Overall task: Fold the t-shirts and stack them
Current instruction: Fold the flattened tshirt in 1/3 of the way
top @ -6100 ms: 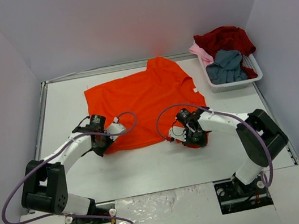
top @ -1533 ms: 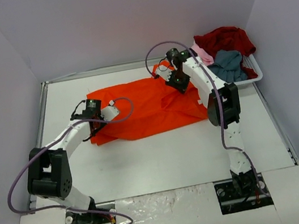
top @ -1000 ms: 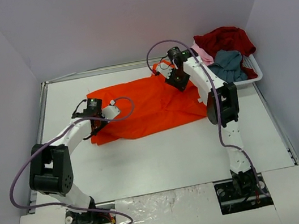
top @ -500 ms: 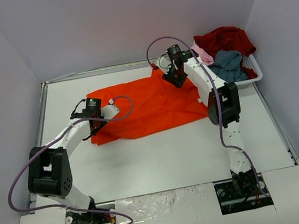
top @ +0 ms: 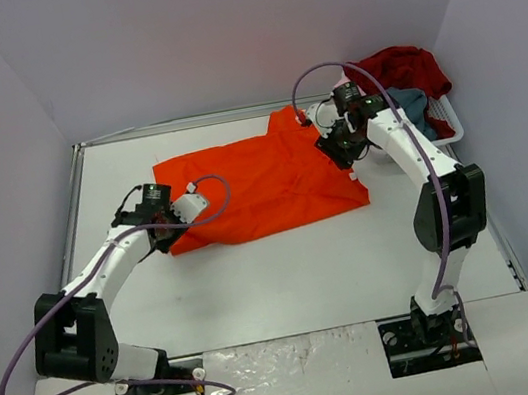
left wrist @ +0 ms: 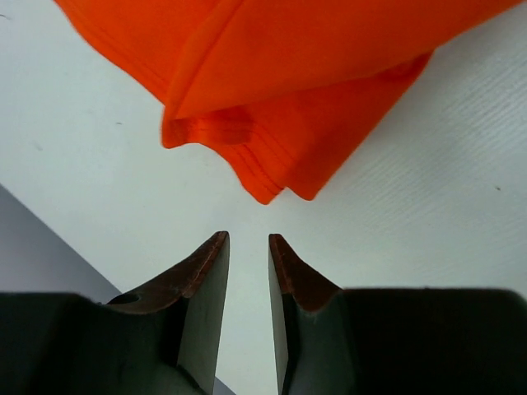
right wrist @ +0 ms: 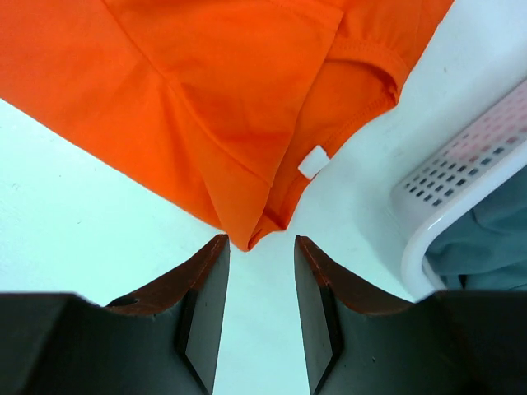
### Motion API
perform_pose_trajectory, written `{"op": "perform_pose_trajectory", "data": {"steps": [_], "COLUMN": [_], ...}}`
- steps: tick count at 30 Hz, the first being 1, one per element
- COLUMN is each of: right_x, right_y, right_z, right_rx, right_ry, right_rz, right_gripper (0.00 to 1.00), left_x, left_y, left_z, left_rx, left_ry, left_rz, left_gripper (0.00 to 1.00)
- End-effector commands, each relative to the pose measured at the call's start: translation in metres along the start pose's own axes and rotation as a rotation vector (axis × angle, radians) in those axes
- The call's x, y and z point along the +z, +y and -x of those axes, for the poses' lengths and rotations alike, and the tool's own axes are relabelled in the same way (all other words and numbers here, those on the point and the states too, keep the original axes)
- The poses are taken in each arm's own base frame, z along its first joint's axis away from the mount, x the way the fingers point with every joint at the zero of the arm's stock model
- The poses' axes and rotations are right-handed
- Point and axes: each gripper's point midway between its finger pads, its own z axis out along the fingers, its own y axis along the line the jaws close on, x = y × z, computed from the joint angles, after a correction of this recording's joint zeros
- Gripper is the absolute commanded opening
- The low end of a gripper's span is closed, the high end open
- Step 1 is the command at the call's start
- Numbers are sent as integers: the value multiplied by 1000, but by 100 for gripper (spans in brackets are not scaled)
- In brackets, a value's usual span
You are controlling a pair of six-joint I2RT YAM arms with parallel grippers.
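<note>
The bright orange-red soft cloth t-shirt (top: 262, 183) lay folded on the far half of the white counter (top: 289, 285); it looked light and floppy, so its hemmed corners seemed the best places to grab. The left hand (left wrist: 246, 239) was open a crack and the right hand (right wrist: 260, 240) a bit wider, both holding nothing, each just short of a corner. The near side had room, but the white slatted plastic basket (right wrist: 461, 189) sat close to the right hand.

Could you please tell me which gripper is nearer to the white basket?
Right. The right gripper is just beside the basket, at the orange t-shirt's basket-side corner. The left gripper is across the table, at the shirt's opposite corner, far from it.
</note>
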Motion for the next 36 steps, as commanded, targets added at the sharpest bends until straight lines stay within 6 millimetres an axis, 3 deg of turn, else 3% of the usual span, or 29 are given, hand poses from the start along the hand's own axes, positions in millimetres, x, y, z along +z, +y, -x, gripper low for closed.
{"op": "perform_pose_trajectory", "data": {"steps": [1, 5, 14, 23, 36], "right_x": [-1, 7, 20, 33, 39], "right_y": [13, 24, 24, 22, 24], "right_z": [-13, -24, -35, -51, -55], "right_rx": [38, 55, 66, 90, 89], "right_ry": [10, 34, 67, 105, 108], "right_rz": [45, 85, 108, 138, 164], "right_gripper": [34, 34, 33, 33, 32], "left_x": [5, 20, 43, 47, 58], "left_y": [-24, -35, -33, -26, -19], "left_z": [-12, -26, -29, -20, -14], "left_rx": [-24, -13, -29, -51, -79], "left_ry": [35, 72, 89, 52, 47], "left_rz": [-113, -145, -159, -152, -138], "left_gripper": [25, 25, 25, 25, 25]}}
